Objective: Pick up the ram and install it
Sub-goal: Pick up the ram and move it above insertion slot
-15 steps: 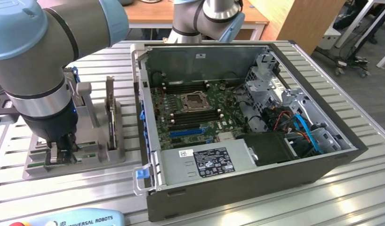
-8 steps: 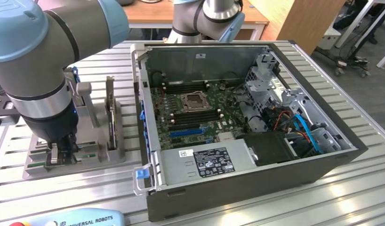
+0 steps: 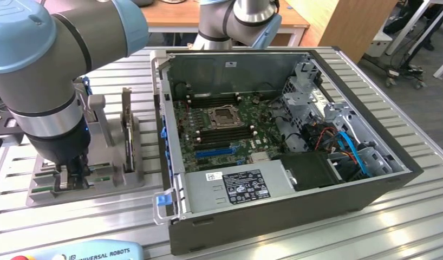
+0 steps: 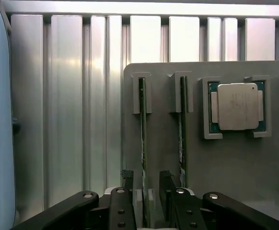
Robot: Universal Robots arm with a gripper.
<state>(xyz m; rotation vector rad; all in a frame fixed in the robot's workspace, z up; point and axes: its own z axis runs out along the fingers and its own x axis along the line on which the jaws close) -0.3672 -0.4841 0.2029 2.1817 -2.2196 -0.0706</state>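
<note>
In the exterior view's lower left, the gripper (image 4: 146,191) stands wide, its fingers (image 4: 128,184) straddling the ram (image 4: 142,129), which sits upright in its grey holder (image 4: 225,167), seemingly untouched. A good grasp needs a centred, square closure on the ram's faces.

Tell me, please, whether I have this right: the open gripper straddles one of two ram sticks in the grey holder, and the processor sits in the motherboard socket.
Not quite: the wrist view shows the processor in the holder, not in the socket. The open gripper does straddle one ram stick of two.
</note>
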